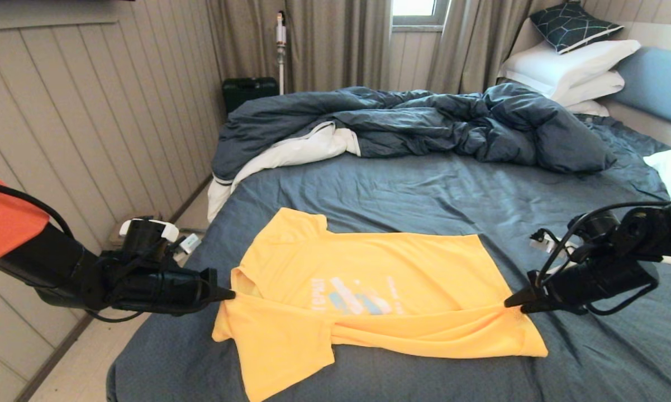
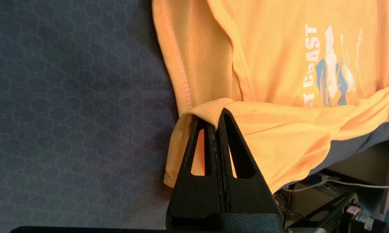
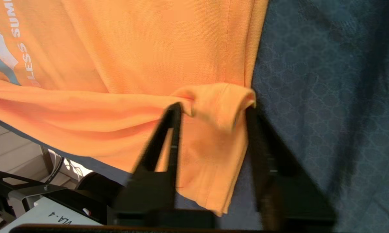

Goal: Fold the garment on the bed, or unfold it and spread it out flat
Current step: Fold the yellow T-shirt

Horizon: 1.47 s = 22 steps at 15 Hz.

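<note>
Slate-blue bed [image 1: 424, 190] holds a yellow T-shirt [image 1: 369, 268] near its foot, left gripper [image 1: 229, 292] clamped shut on one folded edge, right gripper [image 1: 511, 304] spread open around the other.

I count one shirt [image 1: 369, 279], one duvet [image 1: 424, 125], four white pillows [image 1: 570, 61], one patterned cushion [image 1: 572, 25], my two grippers [image 1: 226, 293].

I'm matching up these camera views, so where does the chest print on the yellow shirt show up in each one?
Head view: the print is mid-shirt, just above the raised fold between the grippers.
Left wrist view: upper right, beyond the shut left gripper.
Right wrist view: only its end, at the upper left edge.
Shared landmark: the fold.
</note>
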Motion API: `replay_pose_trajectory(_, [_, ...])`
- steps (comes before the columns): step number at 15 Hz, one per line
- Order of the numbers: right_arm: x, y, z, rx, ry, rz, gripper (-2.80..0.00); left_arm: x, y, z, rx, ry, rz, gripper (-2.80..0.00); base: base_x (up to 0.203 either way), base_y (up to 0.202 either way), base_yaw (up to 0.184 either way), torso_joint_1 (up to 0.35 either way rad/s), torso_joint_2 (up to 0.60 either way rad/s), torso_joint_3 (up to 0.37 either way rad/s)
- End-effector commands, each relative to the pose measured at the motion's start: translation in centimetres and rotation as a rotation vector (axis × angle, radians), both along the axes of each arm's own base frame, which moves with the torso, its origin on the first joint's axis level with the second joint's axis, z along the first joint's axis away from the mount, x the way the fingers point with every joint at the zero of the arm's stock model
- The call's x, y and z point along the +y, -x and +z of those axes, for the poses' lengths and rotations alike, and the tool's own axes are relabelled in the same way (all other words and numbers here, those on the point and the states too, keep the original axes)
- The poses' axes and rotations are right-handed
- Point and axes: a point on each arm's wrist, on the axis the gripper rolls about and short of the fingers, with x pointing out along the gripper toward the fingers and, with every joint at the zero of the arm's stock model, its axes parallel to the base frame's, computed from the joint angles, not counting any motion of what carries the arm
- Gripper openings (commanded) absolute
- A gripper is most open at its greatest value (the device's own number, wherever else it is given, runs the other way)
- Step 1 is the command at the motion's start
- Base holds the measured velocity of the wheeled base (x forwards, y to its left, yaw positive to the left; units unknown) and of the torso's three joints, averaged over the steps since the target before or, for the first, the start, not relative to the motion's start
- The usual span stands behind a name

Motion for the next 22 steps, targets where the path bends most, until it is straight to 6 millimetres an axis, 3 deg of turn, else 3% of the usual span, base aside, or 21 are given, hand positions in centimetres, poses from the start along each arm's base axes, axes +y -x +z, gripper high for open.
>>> replay_pose_trajectory(1, [0.0, 0.0, 0.0, 0.001, -0.004, 0.0, 0.0, 0.0, 0.0, 0.2, -0.003, 0.005, 0.0, -2.8, 0.0, 0.0, 0.0, 0.0, 0.0, 0.0])
replay_pose_trajectory(8, [-1.2, 1.4, 2.1, -0.048, -0.003, -0.045, 0.0, -0.3, 1.5, 1.3, -0.017, 0.008, -0.016, -2.8, 0.0, 0.0, 0.0, 0.0, 0.0, 0.0])
replay_pose_trajectory(9, [-1.1, 1.8, 2.5, -0.054, -0.002, -0.046, -2.8, -0.4, 1.6, 1.5, -0.019, 0.01, -0.017, -2.8, 0.0, 0.0, 0.0, 0.0, 0.0, 0.0])
replay_pose_trajectory(14, [-0.8, 4.5, 6.0, -0.168, -0.025, -0.028, -2.8, -0.9, 2.0, 1.1, -0.003, 0.007, -0.034, -2.8, 0.0, 0.0, 0.0, 0.0, 0.0, 0.0])
replay_pose_trajectory(20, [-0.5, 4.9, 5.7, -0.169, -0.057, -0.011, -2.8, -2.0, 1.4, 0.7, -0.003, 0.01, -0.061, -2.8, 0.0, 0.0, 0.0, 0.0, 0.0, 0.0])
replay_pose_trajectory(21, [-0.4, 5.0, 5.8, -0.173, -0.066, -0.006, -2.8, -2.2, 1.3, 0.5, -0.001, 0.007, -0.062, 0.0, 0.0, 0.0, 0.0, 0.0, 0.0, 0.0])
replay_pose_trajectory(22, [-0.4, 5.2, 5.9, -0.179, -0.081, 0.001, -2.8, -2.2, 1.1, 0.5, -0.005, 0.007, -0.063, 0.0, 0.0, 0.0, 0.0, 0.0, 0.0, 0.0])
